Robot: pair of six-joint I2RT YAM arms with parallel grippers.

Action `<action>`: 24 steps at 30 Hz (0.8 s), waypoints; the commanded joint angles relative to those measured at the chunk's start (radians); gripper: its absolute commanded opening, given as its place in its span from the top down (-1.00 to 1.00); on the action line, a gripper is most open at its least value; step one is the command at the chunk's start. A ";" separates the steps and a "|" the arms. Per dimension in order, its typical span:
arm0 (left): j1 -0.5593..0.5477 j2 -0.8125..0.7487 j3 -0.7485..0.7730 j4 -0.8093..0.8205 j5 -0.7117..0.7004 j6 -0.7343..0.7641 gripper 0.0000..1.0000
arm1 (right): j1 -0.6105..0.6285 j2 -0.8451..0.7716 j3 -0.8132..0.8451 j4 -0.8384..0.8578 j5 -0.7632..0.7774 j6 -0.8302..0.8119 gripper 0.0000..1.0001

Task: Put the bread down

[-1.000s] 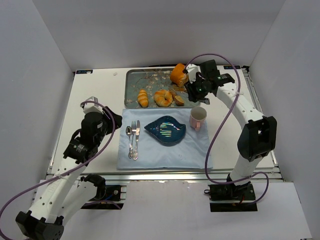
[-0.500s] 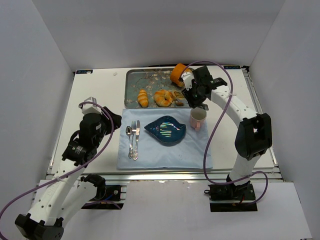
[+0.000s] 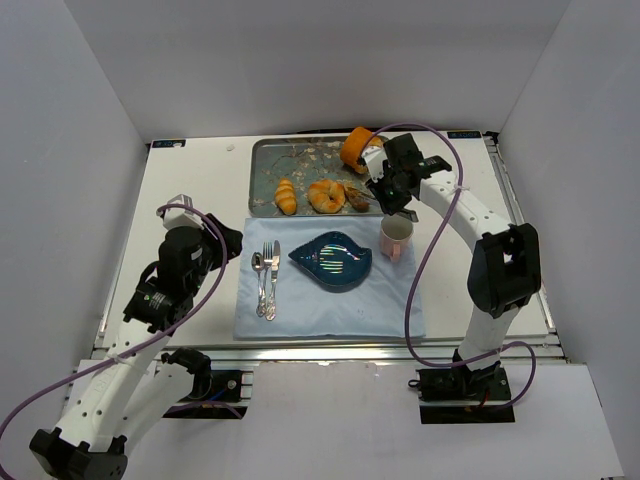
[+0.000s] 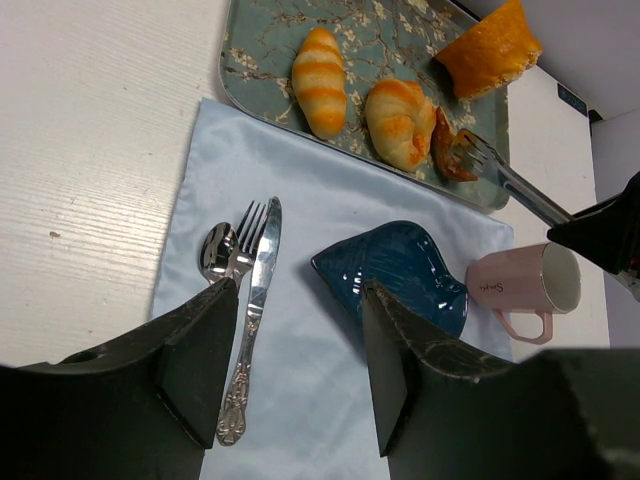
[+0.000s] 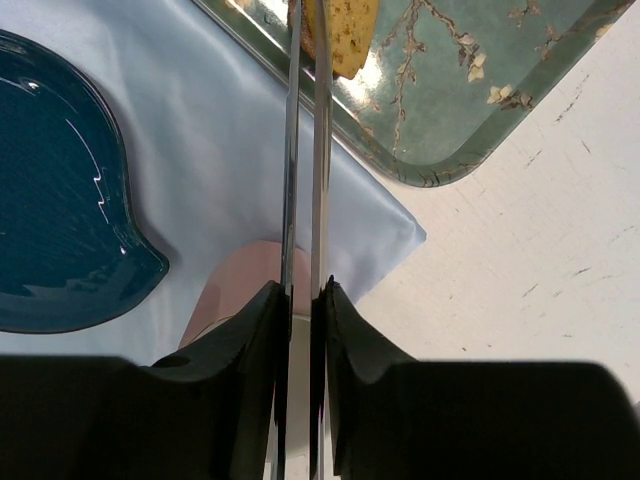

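Note:
My right gripper (image 3: 392,184) is shut on a pair of metal tongs (image 5: 305,150). The tongs reach left over the patterned tray (image 3: 300,160), and their tips close around a small brown bread piece (image 4: 445,152), which also shows in the right wrist view (image 5: 342,30). On the tray lie a striped roll (image 3: 286,196), a round roll (image 3: 326,195) and an orange bread chunk (image 3: 354,148). A blue leaf-shaped plate (image 3: 332,259) sits bare on the light blue cloth (image 3: 330,300). My left gripper (image 3: 215,245) is open and empty, left of the cloth.
A pink mug (image 3: 396,237) stands right of the plate, just below my right gripper. A spoon, fork and knife (image 3: 265,280) lie left of the plate. White walls enclose the table on three sides.
My right gripper has moved down from beside the orange chunk, bringing the tong tips to the small brown piece by the round roll. The left arm has barely moved.

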 commanded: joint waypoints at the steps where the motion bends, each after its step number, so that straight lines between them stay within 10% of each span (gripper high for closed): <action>1: 0.006 -0.014 0.005 -0.011 -0.016 -0.002 -0.25 | -0.001 -0.021 0.017 0.032 -0.008 -0.009 0.67; 9: 0.006 -0.026 0.025 -0.019 -0.024 -0.003 -0.25 | -0.002 -0.197 0.057 0.014 -0.126 -0.069 0.91; 15: 0.006 -0.032 0.030 -0.022 -0.030 -0.002 -0.25 | 0.005 -0.409 -0.161 -0.052 -0.366 -0.187 0.92; 24: 0.006 -0.029 0.038 -0.025 -0.025 0.009 -0.25 | 0.071 -0.582 -0.394 -0.083 -0.326 -0.273 0.92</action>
